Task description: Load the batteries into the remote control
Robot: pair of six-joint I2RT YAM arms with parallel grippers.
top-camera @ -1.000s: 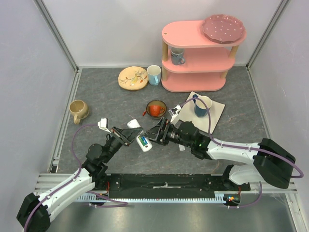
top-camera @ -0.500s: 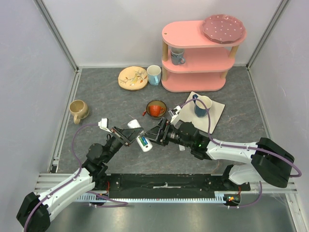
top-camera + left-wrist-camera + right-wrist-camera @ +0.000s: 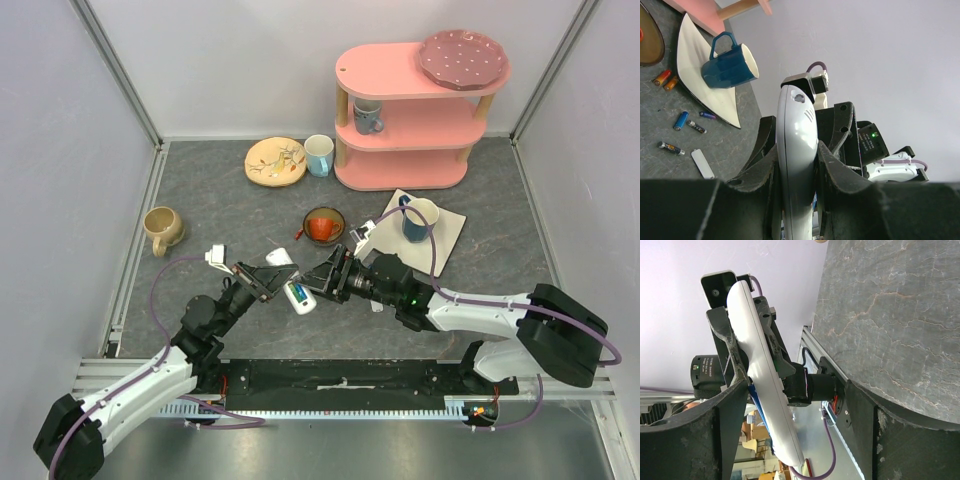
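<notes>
My left gripper (image 3: pixel 268 283) is shut on the white remote control (image 3: pixel 291 283) and holds it above the table, tilted. A blue and a green battery (image 3: pixel 297 293) sit in its slot. In the left wrist view the remote (image 3: pixel 797 145) is clamped between both fingers (image 3: pixel 835 167). My right gripper (image 3: pixel 322 277) is open right beside the remote's slot end. In the right wrist view the remote (image 3: pixel 762 375) lies between the wide jaws, close to the left finger (image 3: pixel 695 440). Several loose batteries (image 3: pixel 681 120) and a white cover (image 3: pixel 702 163) lie on the table.
A blue mug (image 3: pixel 418 219) stands on a white square plate behind the right arm. A brown bowl (image 3: pixel 323 225) is just behind the grippers. A tan mug (image 3: pixel 163 228) sits left; a plate (image 3: pixel 275 161), a cup (image 3: pixel 319 154) and a pink shelf (image 3: pixel 410 110) stand at the back.
</notes>
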